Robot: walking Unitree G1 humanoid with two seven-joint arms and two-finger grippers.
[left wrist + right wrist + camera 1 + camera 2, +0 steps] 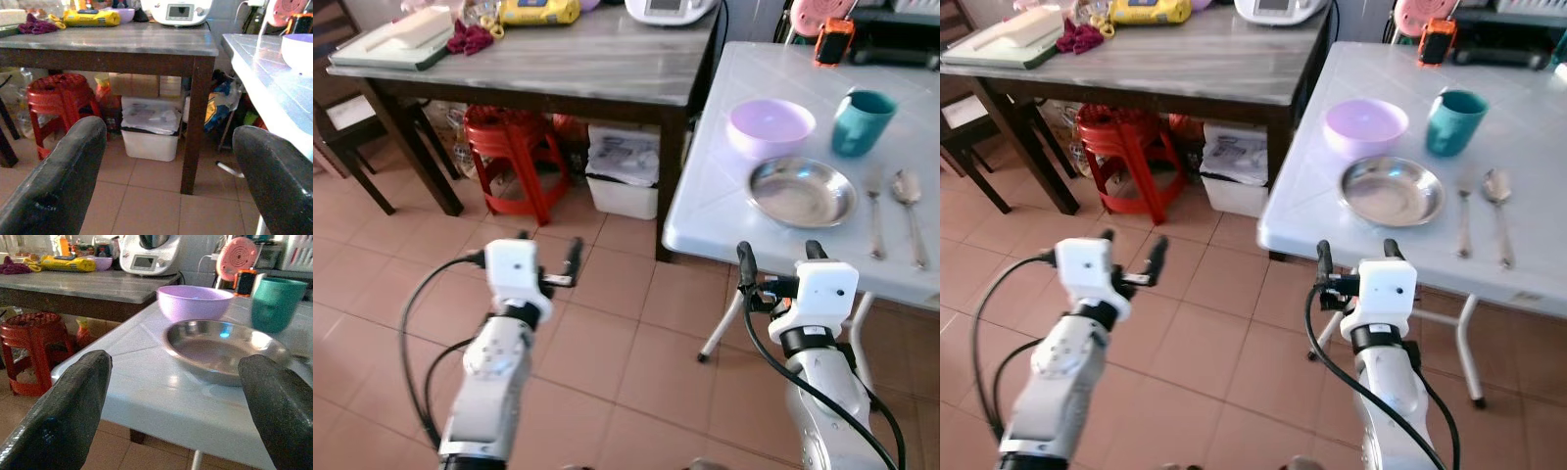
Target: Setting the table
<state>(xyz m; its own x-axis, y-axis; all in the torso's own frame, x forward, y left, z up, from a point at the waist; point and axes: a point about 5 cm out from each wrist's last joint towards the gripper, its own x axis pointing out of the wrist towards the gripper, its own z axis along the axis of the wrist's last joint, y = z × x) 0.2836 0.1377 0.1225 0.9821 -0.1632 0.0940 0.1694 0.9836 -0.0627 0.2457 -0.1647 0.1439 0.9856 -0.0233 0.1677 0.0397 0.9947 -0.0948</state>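
Observation:
On the white folding table (715,211) lie a steel plate (801,192), a lilac bowl (770,127) behind it, a teal cup (862,121), and a fork (874,213) beside a spoon (909,201) to the plate's right. My right gripper (780,257) hovers open just short of the table's near edge, in line with the plate (222,347). My left gripper (548,255) is open over the tiled floor, well left of the table, nothing between its fingers.
A dark wooden table (597,69) with a marble top stands at the back left, carrying a tray (391,41), a yellow packet and an appliance. Under it are red stools (514,157) and a white bin (625,181). An orange phone (833,41) sits at the white table's far edge.

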